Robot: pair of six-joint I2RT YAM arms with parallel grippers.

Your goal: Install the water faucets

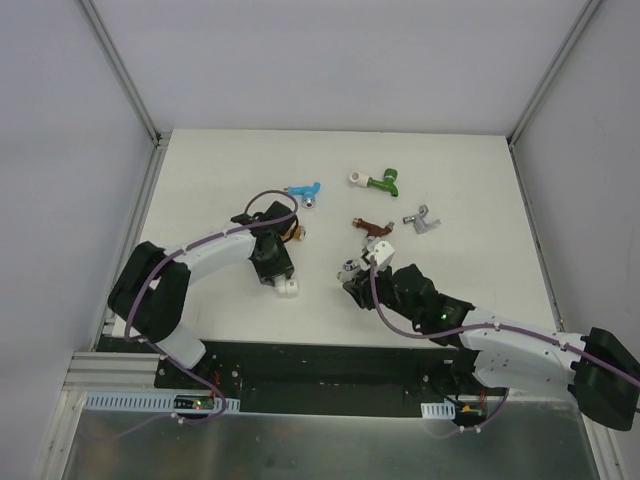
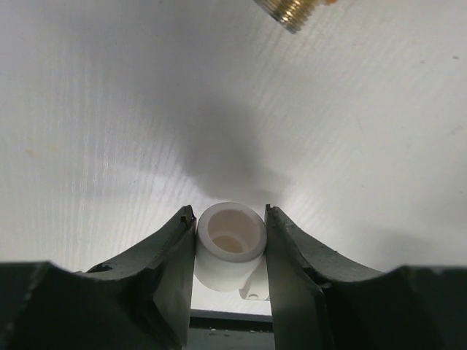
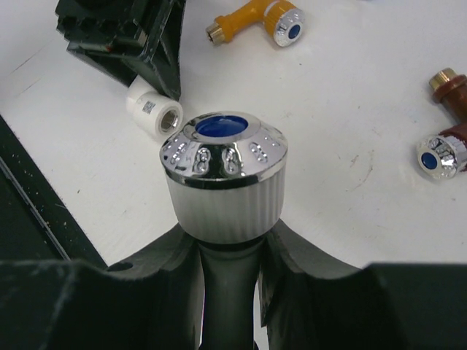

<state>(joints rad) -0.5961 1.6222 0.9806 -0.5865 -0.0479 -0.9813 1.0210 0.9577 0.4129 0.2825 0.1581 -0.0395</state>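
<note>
My left gripper [image 1: 281, 281] is shut on the short white pipe fitting [image 2: 230, 244], which rests on the table; its open bore faces the left wrist camera. My right gripper [image 1: 356, 279] is shut on the white faucet [image 3: 223, 182], gripped below its ribbed knob with the chrome, blue-centred cap. The orange faucet [image 1: 291, 233] lies just beyond the left gripper, and its brass thread [image 2: 295, 12] shows in the left wrist view. The blue [image 1: 304, 190], green [image 1: 383, 184], brown [image 1: 375, 227] and grey [image 1: 425, 220] faucets lie loose farther back.
A second small white fitting [image 1: 355, 180] sits at the green faucet's end. In the right wrist view the left gripper [image 3: 162, 82] with its fitting [image 3: 154, 110] is at upper left, the orange faucet [image 3: 255, 16] behind it and the brown faucet [image 3: 446, 117] at right. The table's near edge [image 1: 330, 345] is close.
</note>
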